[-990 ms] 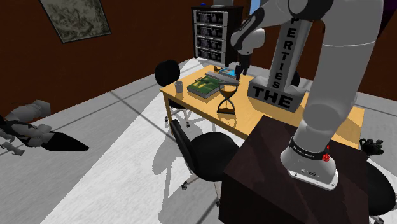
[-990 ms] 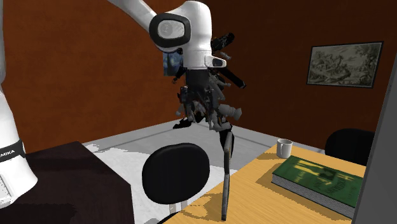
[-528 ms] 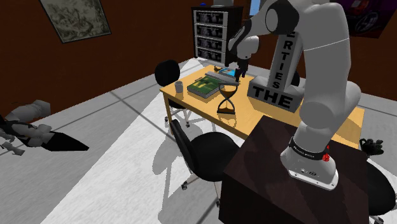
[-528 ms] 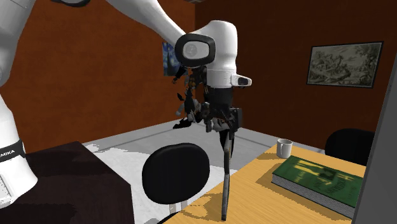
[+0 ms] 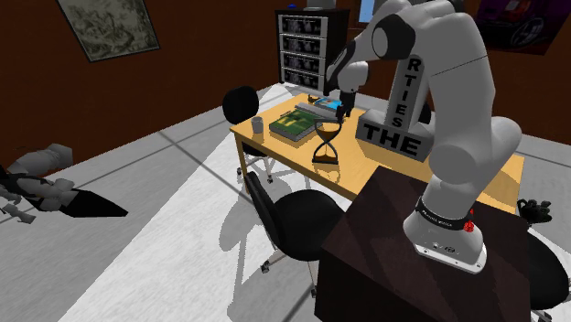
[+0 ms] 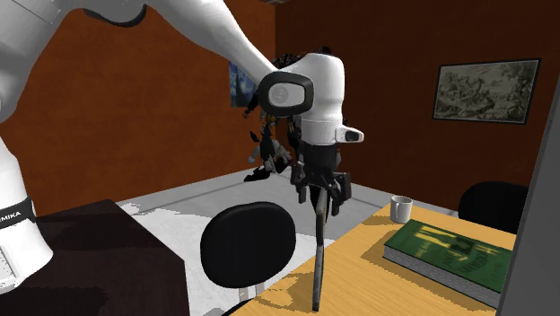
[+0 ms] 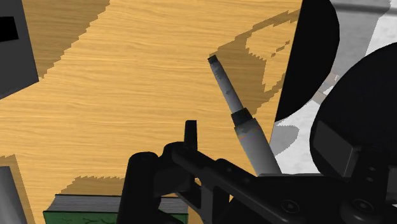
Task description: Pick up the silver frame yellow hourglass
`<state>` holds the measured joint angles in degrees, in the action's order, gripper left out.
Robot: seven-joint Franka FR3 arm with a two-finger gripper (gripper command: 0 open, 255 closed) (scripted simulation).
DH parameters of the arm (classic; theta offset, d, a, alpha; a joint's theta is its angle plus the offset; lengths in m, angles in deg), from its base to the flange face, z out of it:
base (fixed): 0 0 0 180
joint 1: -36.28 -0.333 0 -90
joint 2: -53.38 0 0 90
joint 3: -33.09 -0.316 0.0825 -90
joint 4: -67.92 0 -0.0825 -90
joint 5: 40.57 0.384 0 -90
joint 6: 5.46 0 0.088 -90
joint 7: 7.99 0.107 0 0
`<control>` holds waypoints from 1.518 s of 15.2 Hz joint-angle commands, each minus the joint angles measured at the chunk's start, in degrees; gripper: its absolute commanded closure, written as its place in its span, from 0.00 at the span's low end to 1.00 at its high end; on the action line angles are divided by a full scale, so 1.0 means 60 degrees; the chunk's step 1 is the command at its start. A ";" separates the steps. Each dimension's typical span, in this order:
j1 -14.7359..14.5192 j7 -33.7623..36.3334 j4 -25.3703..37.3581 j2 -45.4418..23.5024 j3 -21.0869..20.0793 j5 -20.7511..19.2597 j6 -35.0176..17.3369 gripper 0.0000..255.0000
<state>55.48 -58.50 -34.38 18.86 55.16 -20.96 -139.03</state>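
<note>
The hourglass [image 5: 327, 144] stands upright on the wooden desk [image 5: 274, 146], near its front edge. In the second exterior view the hourglass [image 6: 319, 256] appears edge-on, as a thin dark post. My gripper [image 5: 340, 109] hangs just above it, a little towards the back of the desk. In the second exterior view the gripper [image 6: 324, 190] is open, its fingers spread on either side of the hourglass top without clasping it. In the wrist view the hourglass [image 7: 245, 127] is a grey rod leaning up from the hand over the desk [image 7: 127, 83].
A green book [image 5: 295, 124] and a pale mug [image 5: 258, 124] lie on the desk beyond the hourglass. A big lettered block [image 5: 398, 128] stands at the shoulder view's right. Black office chairs [image 5: 297, 220] [image 6: 247, 247] stand at the desk's front edge.
The hand has turned about its wrist and come down over the hourglass top. The hourglass has not moved.
</note>
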 commanded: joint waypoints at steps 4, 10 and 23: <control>0.0054 -0.0074 -0.0025 -0.0213 -0.0083 0.0110 -0.0232 1.00; 0.0053 -0.0074 -0.0029 -0.0210 -0.0082 0.0109 -0.0233 1.00; -0.0153 0.0199 0.0039 0.0619 0.0226 -0.0312 0.0624 1.00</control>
<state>54.84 -57.65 -34.13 22.03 56.37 -22.56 -135.73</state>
